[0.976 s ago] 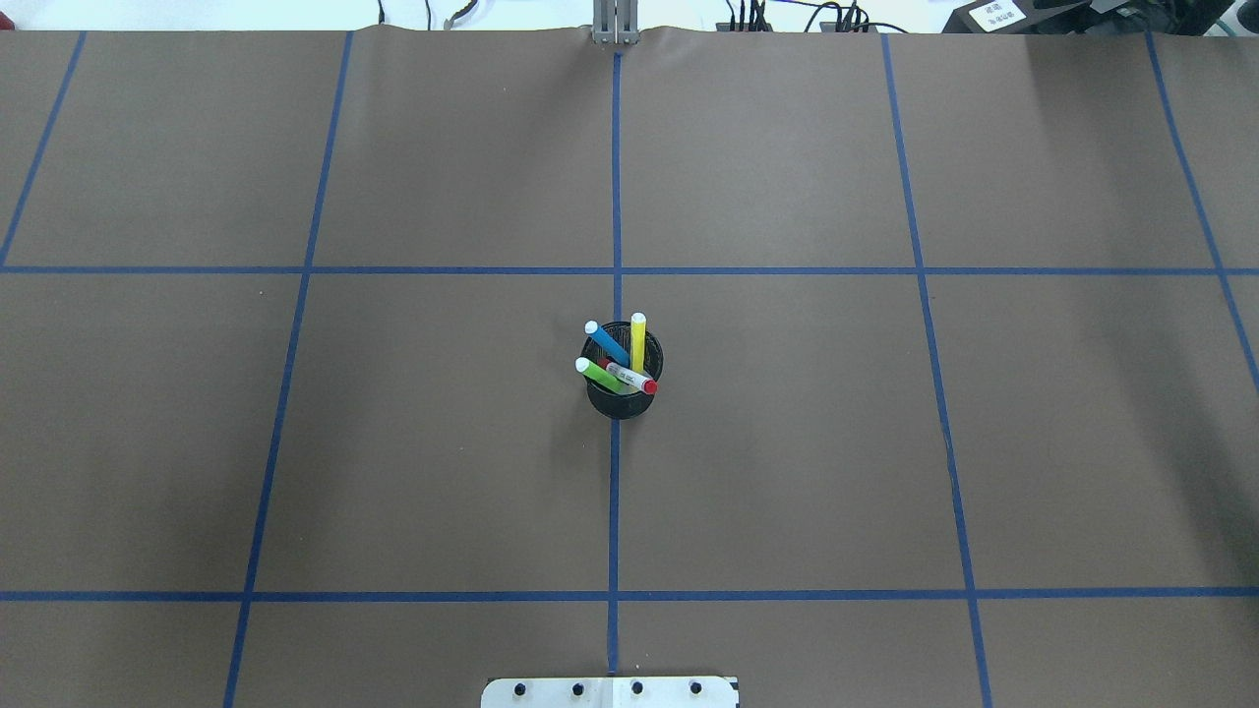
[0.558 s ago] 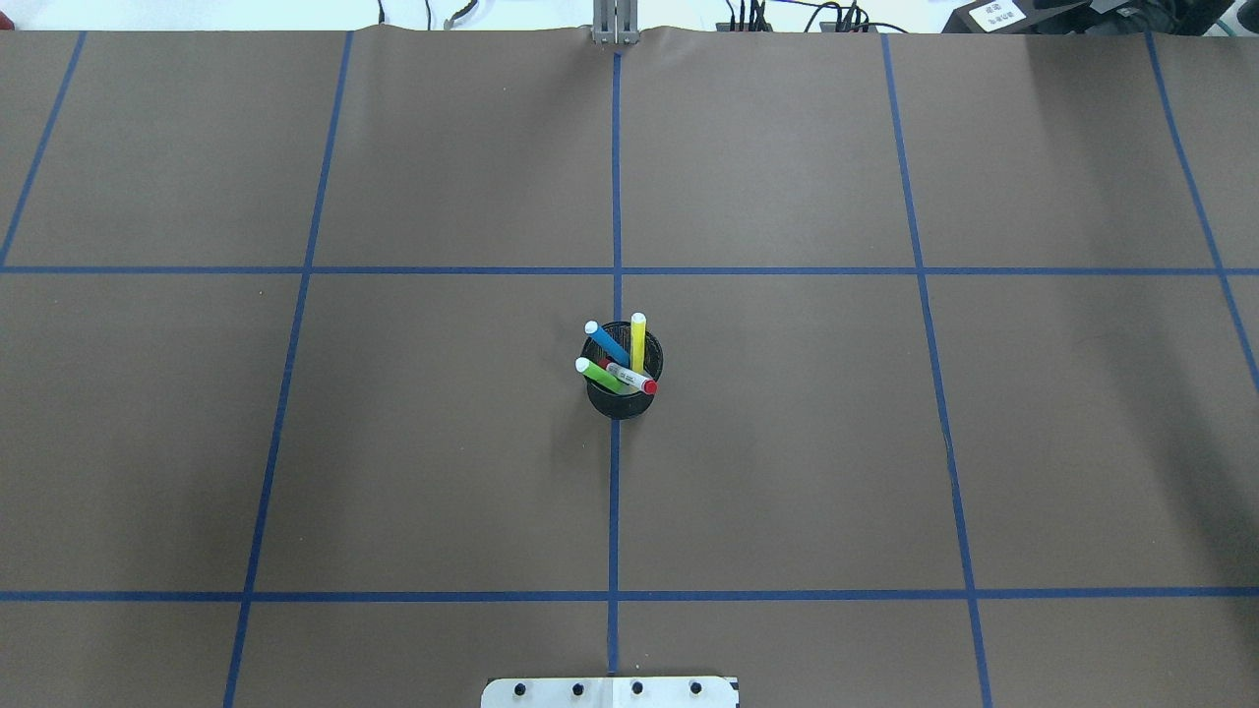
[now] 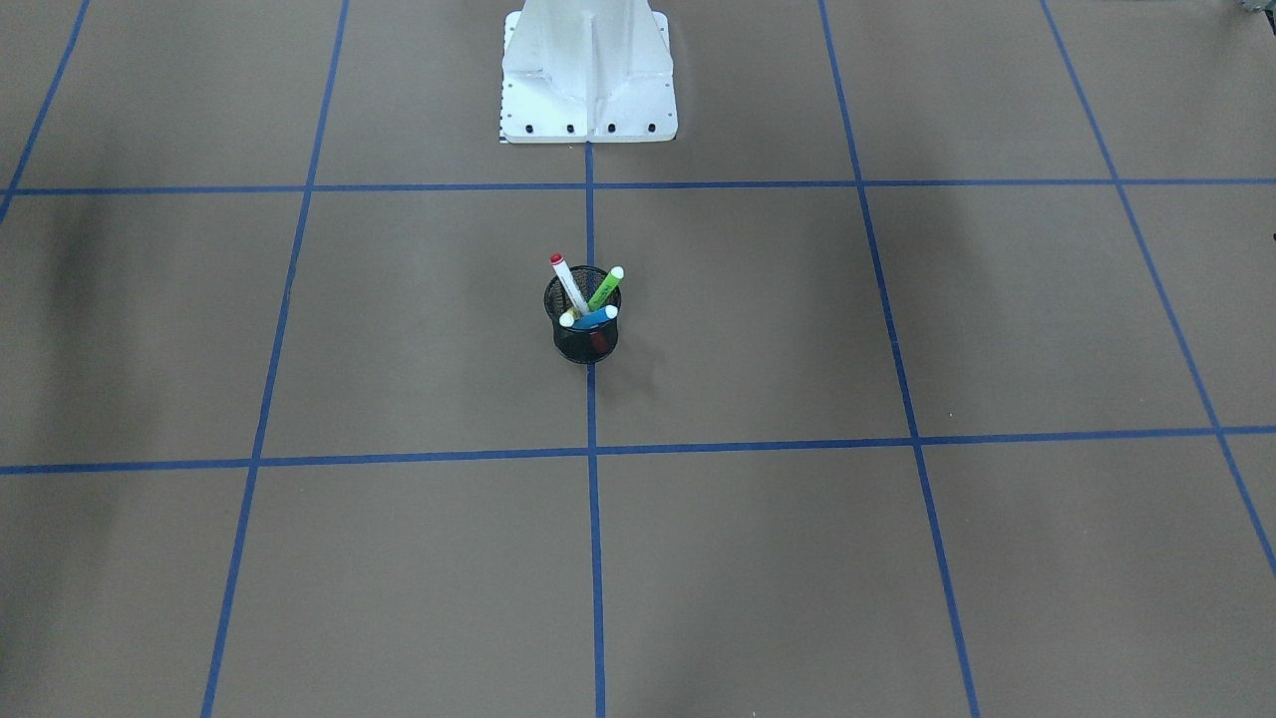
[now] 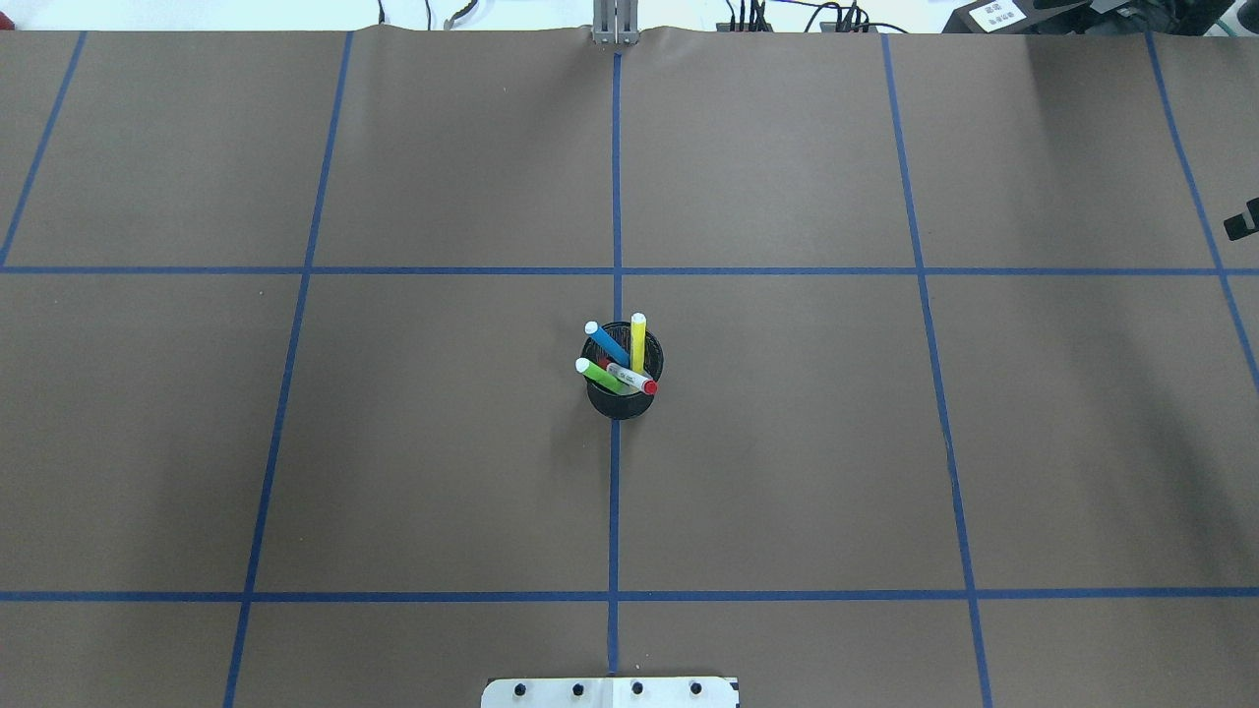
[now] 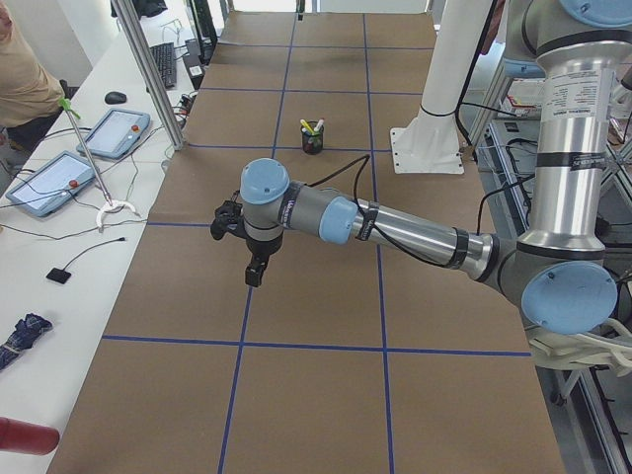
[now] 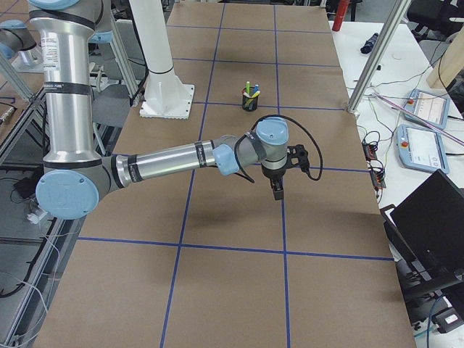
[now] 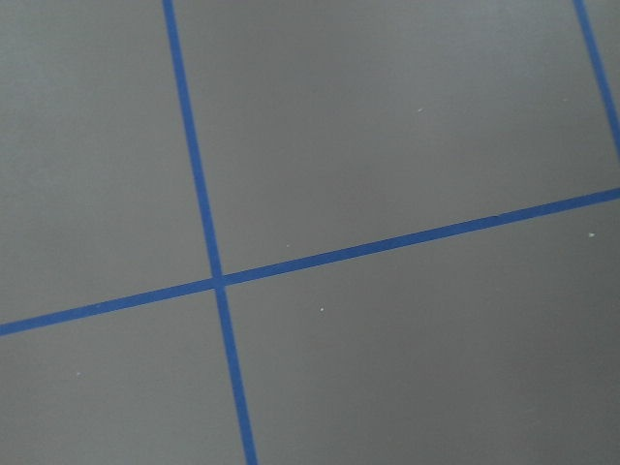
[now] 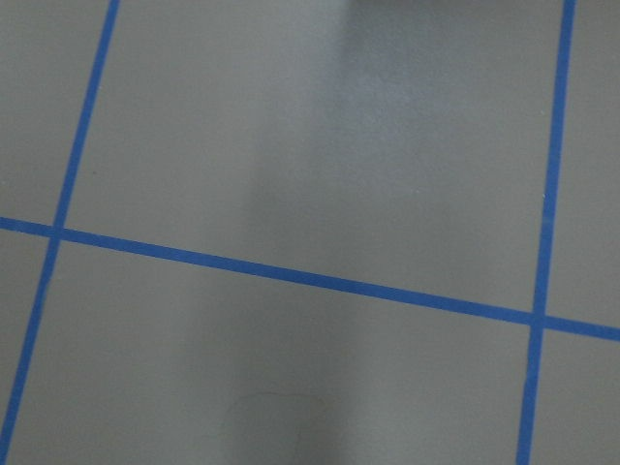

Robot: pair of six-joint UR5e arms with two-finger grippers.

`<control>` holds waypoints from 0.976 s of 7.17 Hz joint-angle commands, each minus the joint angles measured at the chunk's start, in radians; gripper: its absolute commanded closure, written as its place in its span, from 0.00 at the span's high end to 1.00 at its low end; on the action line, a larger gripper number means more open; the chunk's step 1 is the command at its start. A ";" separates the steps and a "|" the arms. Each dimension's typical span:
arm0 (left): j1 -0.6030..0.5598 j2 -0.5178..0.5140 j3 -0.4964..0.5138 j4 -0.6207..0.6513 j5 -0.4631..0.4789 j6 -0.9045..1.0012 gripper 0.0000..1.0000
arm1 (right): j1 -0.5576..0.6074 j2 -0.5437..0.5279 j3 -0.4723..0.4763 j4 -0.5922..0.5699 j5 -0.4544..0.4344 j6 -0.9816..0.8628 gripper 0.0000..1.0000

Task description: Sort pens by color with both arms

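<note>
Four pens stand together in a black mesh cup [image 4: 621, 398] at the table's middle: blue pen [image 4: 608, 344], yellow pen [image 4: 638, 340], green pen [image 4: 596, 374] and red-capped white pen [image 4: 630, 378]. From the front, the cup [image 3: 585, 341] holds the same red-capped pen [image 3: 566, 283], green pen [image 3: 605, 287] and blue pen [image 3: 595, 318]. My left gripper [image 5: 255, 269] hangs above the paper far to the cup's left. The right gripper [image 6: 278, 191] hangs far to its right; only a dark tip [image 4: 1241, 221] shows overhead. I cannot tell whether either is open or shut. Both wrist views show bare paper.
Brown paper with a blue tape grid covers the table. The white mounting base [image 3: 588, 85] stands at the robot's edge. Beyond the table's sides are aluminium posts [image 5: 148, 69], tablets [image 5: 114, 133], a person's arm [image 5: 25, 79] and a laptop [image 6: 435, 217].
A dark tip of the right gripper has come into the overhead view at its right edge. The cup and the pens have not moved.
</note>
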 commanded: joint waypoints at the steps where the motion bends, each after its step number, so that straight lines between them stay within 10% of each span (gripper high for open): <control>1: 0.001 -0.017 -0.027 -0.031 -0.031 -0.126 1.00 | -0.027 0.042 0.019 0.000 0.002 0.007 1.00; 7: 0.202 -0.181 -0.025 -0.272 -0.055 -0.646 1.00 | -0.179 0.156 0.073 -0.010 -0.034 0.387 1.00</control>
